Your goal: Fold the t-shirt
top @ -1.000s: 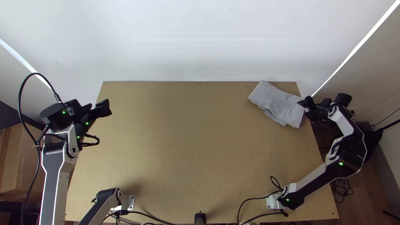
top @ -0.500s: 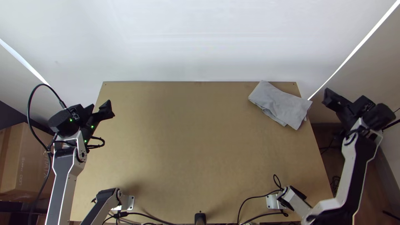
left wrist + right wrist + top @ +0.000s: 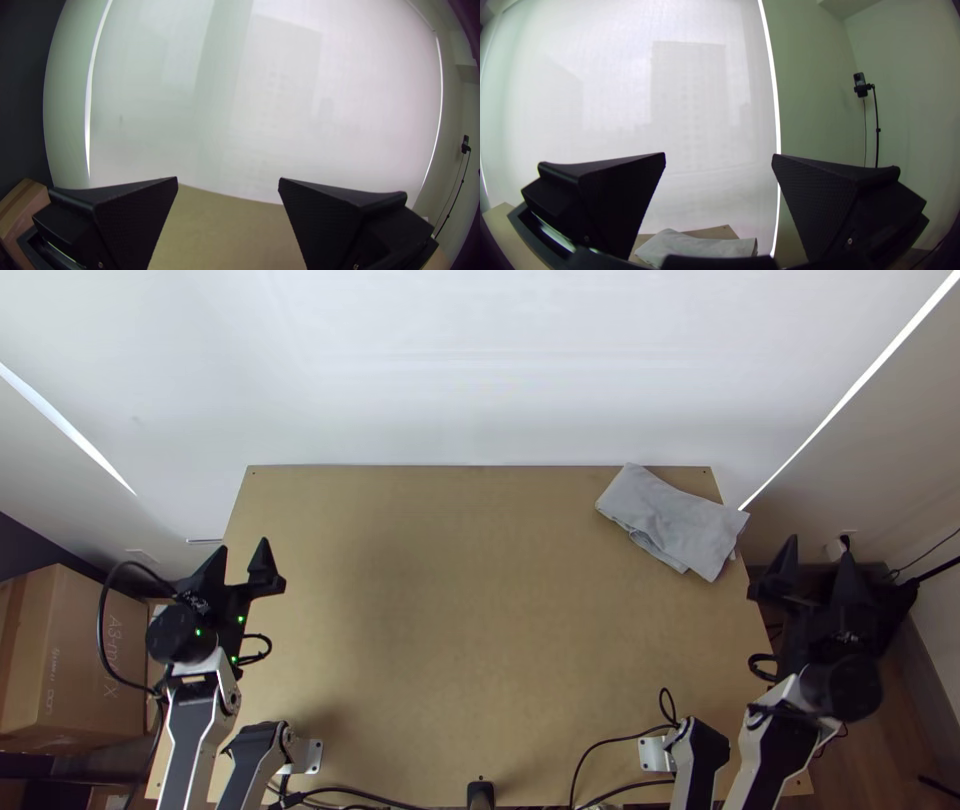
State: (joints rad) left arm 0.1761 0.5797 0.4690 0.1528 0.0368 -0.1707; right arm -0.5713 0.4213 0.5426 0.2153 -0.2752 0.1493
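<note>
Since the earlier frames, the right gripper [image 3: 820, 547] has drawn away from the t-shirt's right corner, out past the table's right edge, and come nearer. The left gripper [image 3: 243, 545] has also come nearer, by the table's left edge. The t-shirt [image 3: 675, 520] has not moved since the frame just before this one.

Condition of grippers: the left one's fingers stand wide apart with nothing between them. The right one's fingers are likewise apart and hold nothing; both point toward the far side.

Condition of t-shirt: it lies at the far right corner of the table [image 3: 450, 620], folded into a compact, slanted bundle, with uneven layers along its near left edge. Its right corner appears to reach slightly past the table's right edge, though the number of folds cannot be made out from this height.

Step in hand: judged to be the close of the job, the t-shirt folded and set aside, both arms clear of it. The next move calls for bringing the arms to rest without brushing the bundle. Should neatness be required, the overhanging corner would want drawing in, lest it catch.

Containers: one cardboard box [image 3: 90, 660] sits left of the table; its contents cannot be determined.
</note>
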